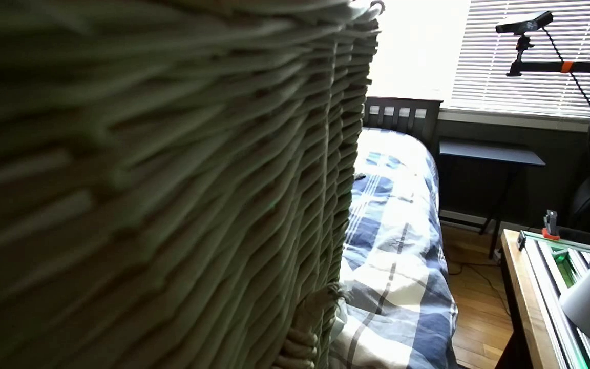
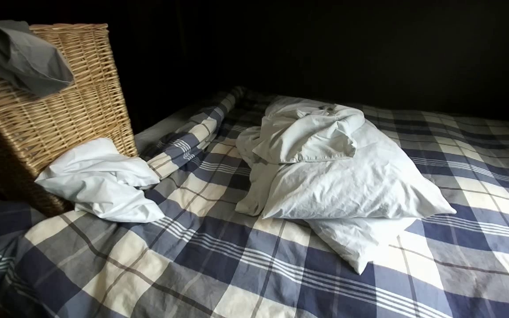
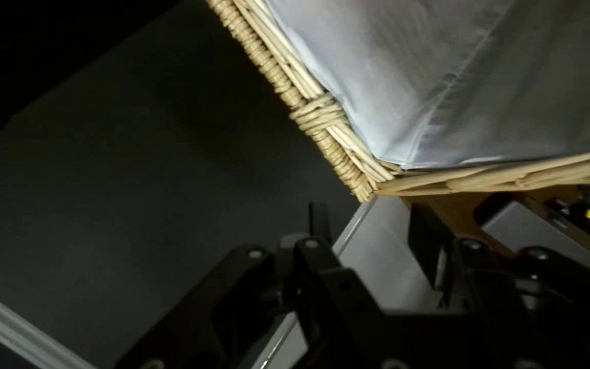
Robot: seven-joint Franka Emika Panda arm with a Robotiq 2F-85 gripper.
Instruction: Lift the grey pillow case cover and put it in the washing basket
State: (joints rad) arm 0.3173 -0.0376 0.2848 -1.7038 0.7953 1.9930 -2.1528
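The end effector (image 3: 370, 220) stood partly spread in the wrist view, with nothing visibly gripped between its fingers (image 3: 319, 223); through the gap showed a pale grey surface (image 3: 392, 256) that could not be identified. Just beyond the fingers was a corner of the washing basket (image 3: 320, 115), with a pale fabric liner (image 3: 387, 77) farther out, inside the rim.

The grey pillow case cover (image 2: 24, 64) appeared in an exterior view, in front of the basket's upper wall. Its long axis slanted down from the left edge, where it was cut off, and its rumpled free end pointed to the lower right. Its distance from the end effector, and whether it touched the wicker, could not be told.

Lower than the end effector, a blue-and-white checked bed (image 2: 157, 274) ran alongside the basket, bearing crumpled white cloth (image 2: 104, 181) against the basket's foot and white pillows (image 2: 347, 185) well apart from it. The robot's pale base (image 1: 589, 302) stood at a wood-edged worktop (image 1: 529, 302), near floorboards (image 1: 471, 318).
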